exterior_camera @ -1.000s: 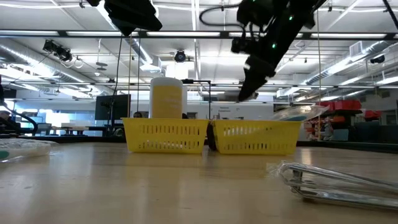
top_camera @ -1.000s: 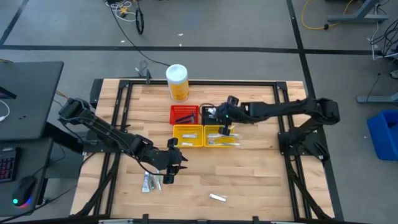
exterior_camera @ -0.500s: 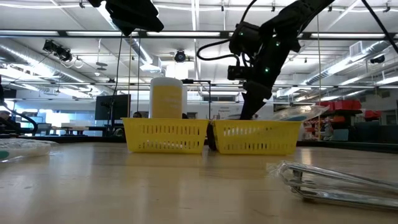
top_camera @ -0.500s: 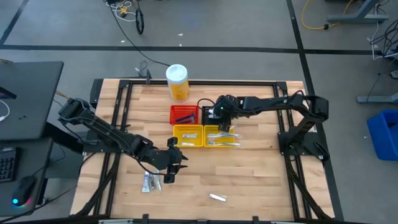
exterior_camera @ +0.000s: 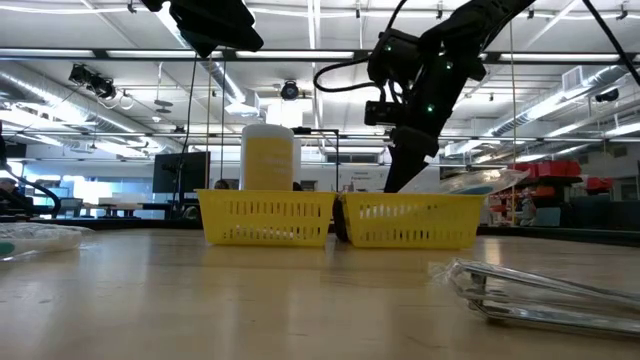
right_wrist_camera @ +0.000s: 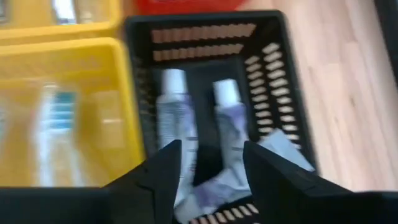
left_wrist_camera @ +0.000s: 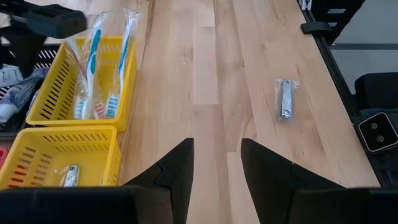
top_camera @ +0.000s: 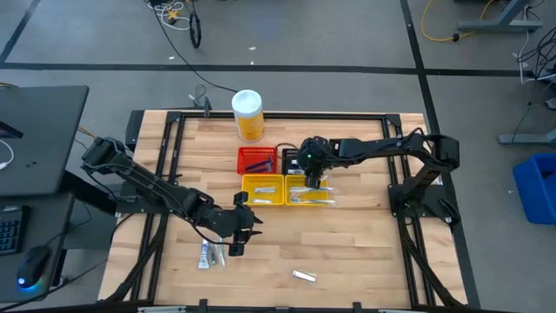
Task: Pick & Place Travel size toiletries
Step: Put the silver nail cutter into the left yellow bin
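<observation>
Wooden table, high view: right gripper over baskets at centre; left gripper at 7 o'clock, arm crooked. Right wrist view alone shows tubes inside black basket, fingers released. Left wrist view: fingers apart, empty; toothbrushes in yellow basket.

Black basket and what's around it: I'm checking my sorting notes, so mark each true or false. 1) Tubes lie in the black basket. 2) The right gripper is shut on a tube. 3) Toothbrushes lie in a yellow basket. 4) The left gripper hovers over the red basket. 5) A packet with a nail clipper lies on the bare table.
1) True: tubes lie in the black basket.
2) False: the right gripper is open above the basket, holding nothing.
3) True: toothbrushes lie in a yellow basket.
4) False: the left gripper is over bare table, away from the baskets.
5) True: nail clipper.
</observation>
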`<control>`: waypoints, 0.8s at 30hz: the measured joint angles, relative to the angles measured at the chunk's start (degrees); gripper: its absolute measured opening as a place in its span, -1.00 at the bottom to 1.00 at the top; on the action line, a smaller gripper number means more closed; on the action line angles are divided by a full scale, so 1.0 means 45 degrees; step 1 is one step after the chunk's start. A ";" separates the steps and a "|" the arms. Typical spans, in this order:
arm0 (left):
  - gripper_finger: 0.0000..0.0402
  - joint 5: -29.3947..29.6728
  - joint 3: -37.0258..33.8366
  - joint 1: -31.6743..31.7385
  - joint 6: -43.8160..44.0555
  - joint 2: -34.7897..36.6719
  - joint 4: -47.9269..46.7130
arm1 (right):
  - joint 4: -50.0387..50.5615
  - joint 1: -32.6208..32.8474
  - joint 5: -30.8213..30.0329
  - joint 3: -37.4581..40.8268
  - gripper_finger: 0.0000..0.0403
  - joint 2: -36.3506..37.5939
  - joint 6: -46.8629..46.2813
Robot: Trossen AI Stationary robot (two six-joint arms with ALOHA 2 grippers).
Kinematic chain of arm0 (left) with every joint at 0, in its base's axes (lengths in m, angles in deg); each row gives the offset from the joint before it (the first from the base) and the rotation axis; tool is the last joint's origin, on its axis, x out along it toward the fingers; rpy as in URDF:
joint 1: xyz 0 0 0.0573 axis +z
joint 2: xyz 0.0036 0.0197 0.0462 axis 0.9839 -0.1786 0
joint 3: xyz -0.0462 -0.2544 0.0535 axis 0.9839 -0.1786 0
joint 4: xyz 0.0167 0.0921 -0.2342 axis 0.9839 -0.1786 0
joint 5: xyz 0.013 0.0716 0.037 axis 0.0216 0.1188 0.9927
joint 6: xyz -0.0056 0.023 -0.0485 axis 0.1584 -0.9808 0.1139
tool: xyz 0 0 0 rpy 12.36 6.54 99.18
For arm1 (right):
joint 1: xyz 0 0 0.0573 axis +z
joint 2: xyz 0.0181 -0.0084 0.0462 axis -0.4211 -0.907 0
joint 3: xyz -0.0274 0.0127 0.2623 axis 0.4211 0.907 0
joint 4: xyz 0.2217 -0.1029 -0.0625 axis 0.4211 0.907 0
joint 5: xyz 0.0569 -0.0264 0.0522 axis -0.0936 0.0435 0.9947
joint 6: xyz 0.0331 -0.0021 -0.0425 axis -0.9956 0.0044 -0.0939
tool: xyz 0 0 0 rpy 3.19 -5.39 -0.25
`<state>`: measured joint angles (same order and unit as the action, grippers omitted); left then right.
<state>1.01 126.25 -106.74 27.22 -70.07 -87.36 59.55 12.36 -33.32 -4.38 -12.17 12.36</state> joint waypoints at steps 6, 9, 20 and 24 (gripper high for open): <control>-0.28 0.0005 0.0000 0.0000 0.0000 0.0000 0.0000 | 0.0068 0.1055 -0.0080 0.0000 0.02 0.0077 0.0051; -0.28 0.0206 0.0001 0.0000 0.0000 0.0000 0.0001 | 0.0089 0.1697 -0.0785 0.0000 0.04 0.0374 0.0049; -0.28 0.0379 0.0000 0.0029 0.0112 0.0000 0.0048 | 0.0004 0.4283 0.0706 -0.0010 0.01 0.2013 -0.2508; -0.28 0.0708 0.0000 0.0029 0.0131 0.0000 0.0053 | 0.0036 0.5399 0.1291 -0.0009 -0.03 0.2011 -0.3065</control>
<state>4.19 126.25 -106.61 27.81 -70.07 -87.12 59.72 36.65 -27.51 -4.42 -3.12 -1.43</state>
